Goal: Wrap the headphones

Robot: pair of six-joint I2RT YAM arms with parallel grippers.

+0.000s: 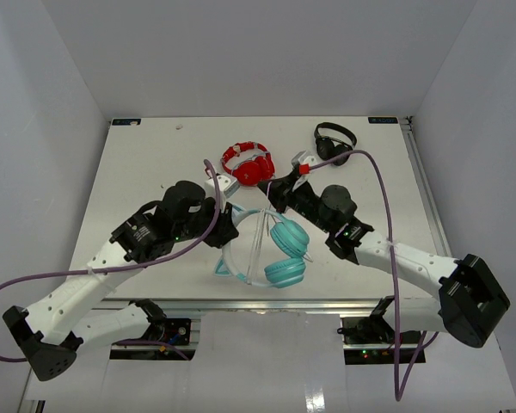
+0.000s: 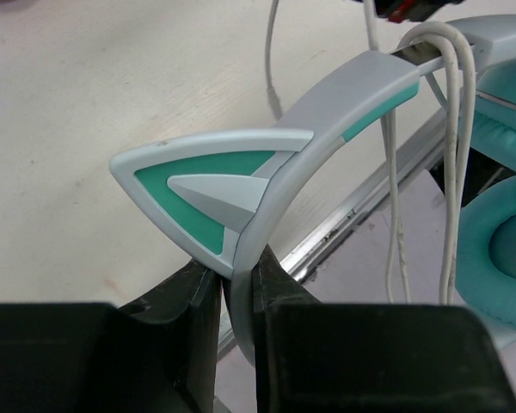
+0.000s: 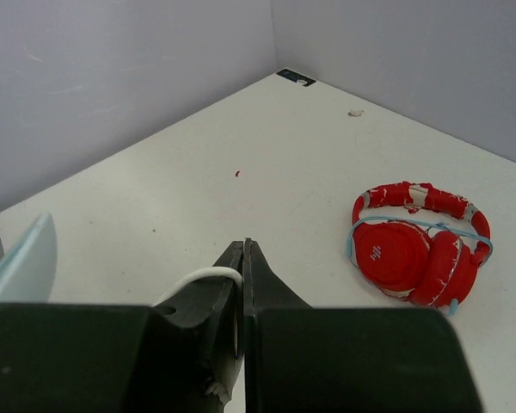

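Left tool clamps the headphones; right tool pinches cable, red headphones beyond.

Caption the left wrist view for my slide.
Left gripper clamping the headphones by the headband, white cable looped over it.

Headphones: 3 pr, i.e. 1 teal pr, 1 red pr, 1 blk pr. Hands: 2, left hand & right hand. Bench: 1.

Bright diffuse overhead light, soft shadows, left pincer dark, slightly blurred
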